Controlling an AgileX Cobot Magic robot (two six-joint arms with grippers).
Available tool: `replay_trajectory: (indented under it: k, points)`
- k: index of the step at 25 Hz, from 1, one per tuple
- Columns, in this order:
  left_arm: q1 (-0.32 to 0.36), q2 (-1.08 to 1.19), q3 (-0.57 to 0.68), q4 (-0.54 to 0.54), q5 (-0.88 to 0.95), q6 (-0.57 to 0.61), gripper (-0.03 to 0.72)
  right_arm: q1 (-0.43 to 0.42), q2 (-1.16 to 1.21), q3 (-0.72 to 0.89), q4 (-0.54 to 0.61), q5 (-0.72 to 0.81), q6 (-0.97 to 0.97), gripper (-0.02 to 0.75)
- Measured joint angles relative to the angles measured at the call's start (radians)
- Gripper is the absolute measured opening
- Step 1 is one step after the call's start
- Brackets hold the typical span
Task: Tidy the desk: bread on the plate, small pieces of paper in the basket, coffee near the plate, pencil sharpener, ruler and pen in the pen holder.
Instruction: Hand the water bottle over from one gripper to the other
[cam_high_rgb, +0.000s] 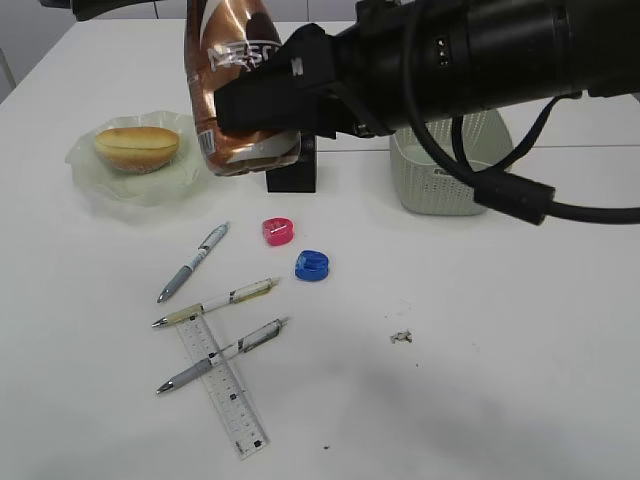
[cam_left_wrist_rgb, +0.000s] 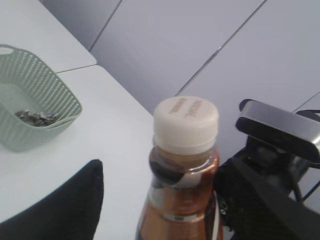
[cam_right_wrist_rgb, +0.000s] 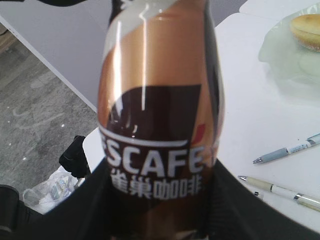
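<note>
One "NESCAFE" coffee bottle (cam_right_wrist_rgb: 157, 125), Chinese-lettered

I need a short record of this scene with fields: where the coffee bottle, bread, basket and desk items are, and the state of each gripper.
coffee bottle: lifted off the table beside the plate, held by the right gripper
left gripper: at the bottle's neck; open, not gripping it
bread: on the plate
basket: paper scraps inside
paper piece: on the table
pens: three, on the table
ruler: flat under two pens
sharpeners: pink and blue, on the table
</note>
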Motion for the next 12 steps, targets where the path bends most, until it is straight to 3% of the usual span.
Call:
replay_trajectory:
  k: [12]
  points:
    - [-0.081, 0.057, 0.0, -0.092, 0.041, 0.048, 0.554, 0.0, 0.0, 0.0, 0.039, 0.001, -0.034, 0.341]
